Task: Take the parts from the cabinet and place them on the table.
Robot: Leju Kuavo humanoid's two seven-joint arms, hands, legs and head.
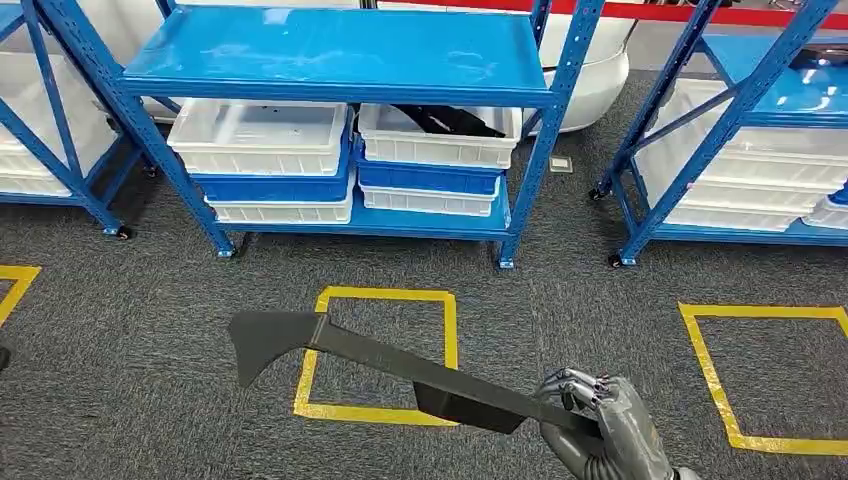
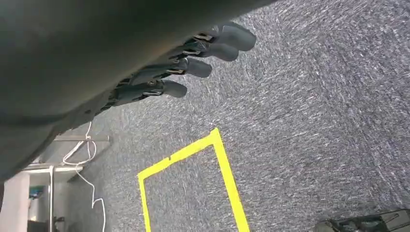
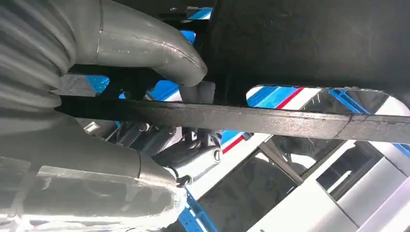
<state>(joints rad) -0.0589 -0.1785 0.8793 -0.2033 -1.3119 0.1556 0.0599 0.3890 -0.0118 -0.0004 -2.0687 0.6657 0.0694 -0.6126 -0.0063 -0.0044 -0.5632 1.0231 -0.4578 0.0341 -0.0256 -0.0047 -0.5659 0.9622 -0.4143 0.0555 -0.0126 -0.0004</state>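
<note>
The right hand grips one end of a long, flat black part, fingers curled over its top edge; in the right wrist view the thick grey thumb lies on one side of the part and the darker fingers on the other. The part reaches out to the left from the hand, held above the floor, with its wide, notched far end over the grey carpet and its middle crossing a yellow taped square. The left hand hangs over the carpet with its fingers loosely apart and nothing in them, near another yellow taped outline. Beyond the square stands a blue shelf rack holding stacked white and blue bins; the upper right white bin has a black part lying in it. A second blue rack with white bins stands to the right
</note>
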